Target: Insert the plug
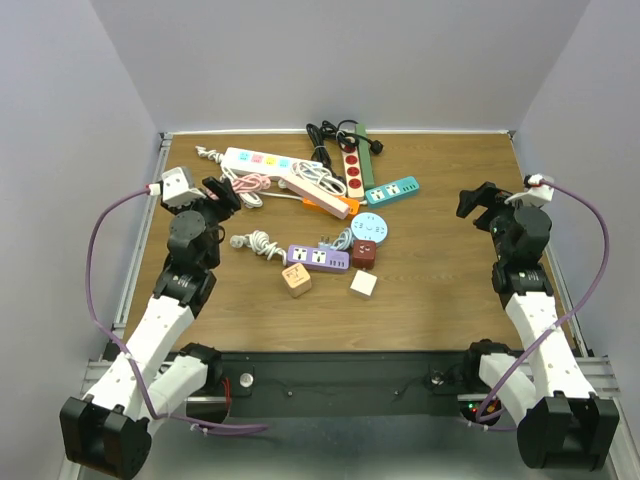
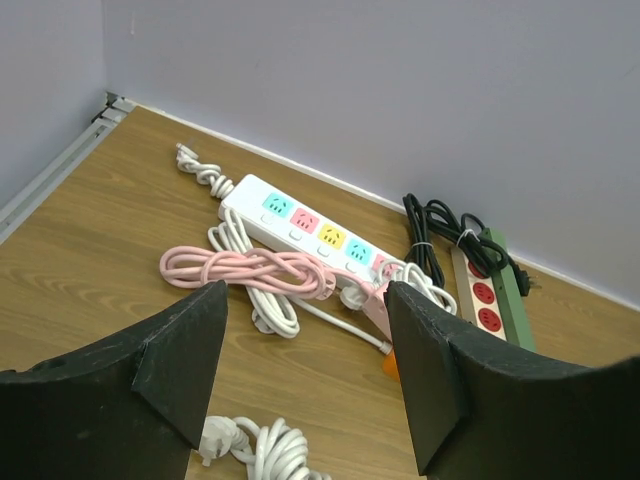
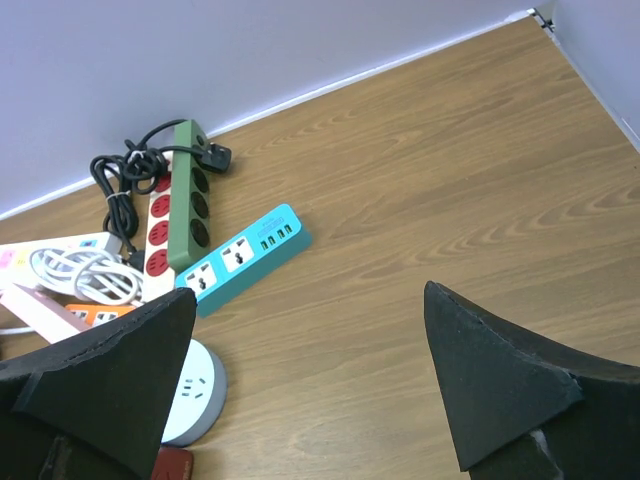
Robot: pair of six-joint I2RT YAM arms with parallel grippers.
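Hovering left gripper (image 2: 305, 305), fingers apart and empty, above pink cable (image 2: 250, 268) at mid-frame; holding right gripper (image 1: 478, 200) wide, empty. Needing next a grasp on plug (image 2: 215, 440), lower left.

In the left wrist view, a white coiled cable (image 2: 262, 442) lies low between the left gripper's (image 2: 305, 290) fingers and is cut off by the bottom edge. An orange piece (image 2: 390, 366) shows just beside the finger at that view's right, mostly hidden behind it. The same finger covers the near end of the pink power strip (image 2: 368, 308).

In the right wrist view, the right gripper's (image 3: 308, 290) finger at the view's left hides part of the round white socket (image 3: 200, 390). A dark red block (image 3: 178, 466) just below the socket is cut off by the bottom edge.
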